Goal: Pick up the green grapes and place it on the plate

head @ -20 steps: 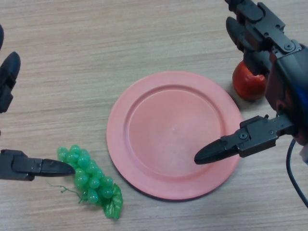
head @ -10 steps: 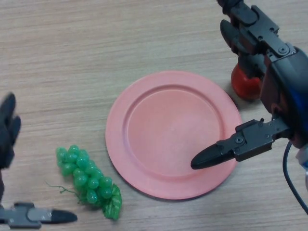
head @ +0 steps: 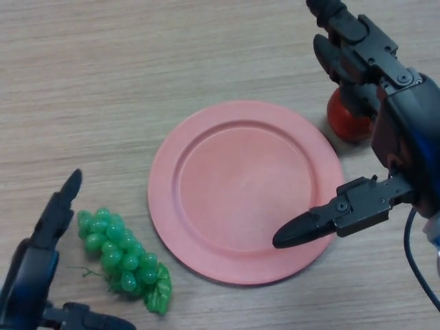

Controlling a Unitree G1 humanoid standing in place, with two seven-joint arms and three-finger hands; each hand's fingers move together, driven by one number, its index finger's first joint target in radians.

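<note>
My left hand is in the lower left corner of the frame. Its fingers are straight and spread away from the thumb, so it is wide open. It holds nothing. The long fingers point up, just to the left of the green grapes, very near them, and I cannot tell if they touch. The thumb sits at the bottom edge, below the grapes.

My right hand is at the right side of the frame. It is open too, and it holds nothing. Its thumb reaches out over the lower right part of the plate. Its other fingers point up toward the top of the frame.

The grapes lie on the table in the lower left, just beside the left rim of the plate but not on it. They are a small bunch of shiny green balls with a leaf at the lower end and a thin stem sticking out to the left.

The plate is pink and round, in the middle of the frame. A red fruit sits near its upper right rim, partly hidden behind my right hand.
</note>
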